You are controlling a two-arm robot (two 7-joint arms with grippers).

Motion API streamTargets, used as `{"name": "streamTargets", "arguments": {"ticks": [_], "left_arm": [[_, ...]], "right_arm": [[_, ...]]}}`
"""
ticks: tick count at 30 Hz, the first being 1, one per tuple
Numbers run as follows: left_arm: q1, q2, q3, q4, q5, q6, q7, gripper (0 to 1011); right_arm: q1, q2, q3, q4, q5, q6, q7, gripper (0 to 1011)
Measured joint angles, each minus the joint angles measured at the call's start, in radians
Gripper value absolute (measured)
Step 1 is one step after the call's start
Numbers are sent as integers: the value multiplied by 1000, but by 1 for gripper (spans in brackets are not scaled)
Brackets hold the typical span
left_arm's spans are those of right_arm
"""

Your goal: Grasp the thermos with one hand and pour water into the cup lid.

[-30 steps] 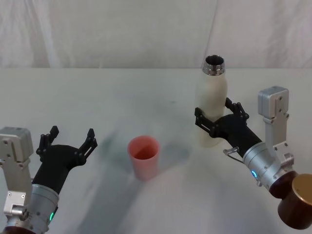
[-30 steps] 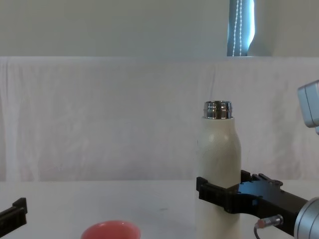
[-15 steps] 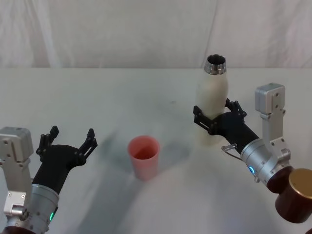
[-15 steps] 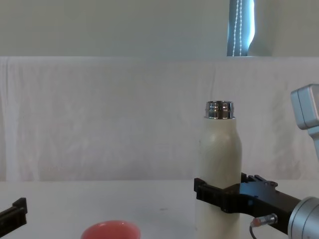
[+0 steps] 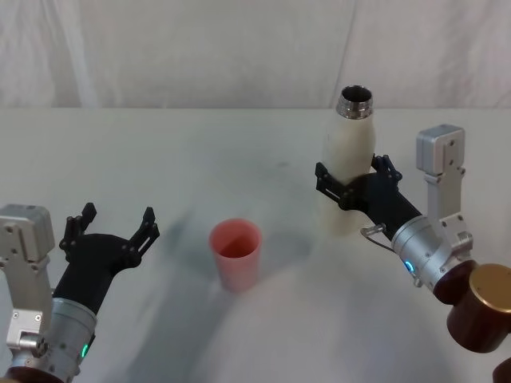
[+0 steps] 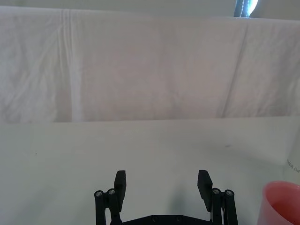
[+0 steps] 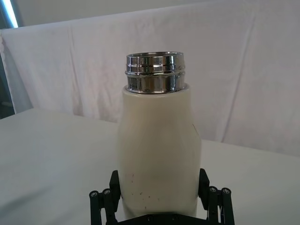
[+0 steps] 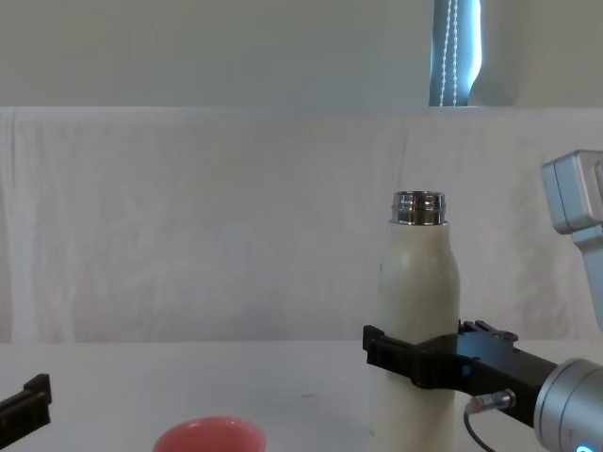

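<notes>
At the robot's left, the left gripper (image 5: 110,226) hovers low over the white table (image 5: 200,152), its forearm reaching forward from the near corner with the wrist roughly level. Its two black fingers (image 6: 120,180) stand wide apart with nothing between them, pointing toward the far cloth backdrop (image 5: 176,48).

To the right of that gripper, near the middle of the table, the cup lid stands upright with its mouth open upward. It sits well apart from the left gripper and shows as a pink edge at the side of the left wrist view (image 6: 281,204).

Farther right and a little deeper on the table, the thermos (image 5: 348,163) stands upright, its steel neck uncapped and pointing up. The hand (image 5: 351,185), on the right arm, reaches in from the near right, the forearm angled forward and inward toward the bottle. Its jaws are open around the middle of the thermos body, one on each side, as the right wrist view (image 7: 158,159) shows. In the chest view the black jaw band (image 8: 415,358) wraps the lower half of the bottle (image 8: 417,311).
</notes>
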Motion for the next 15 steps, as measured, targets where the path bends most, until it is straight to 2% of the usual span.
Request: {"name": "streamTargets", "arguments": {"ticks": [10, 15], "left_arm": [[0, 0, 0, 0, 0, 0, 0, 1001], [0, 0, 0, 0, 0, 0, 0, 1001]], "right_arm": [[13, -7, -6, 18, -3, -4, -3, 1000], [12, -8, -6, 18, -5, -5, -7, 957]]}}
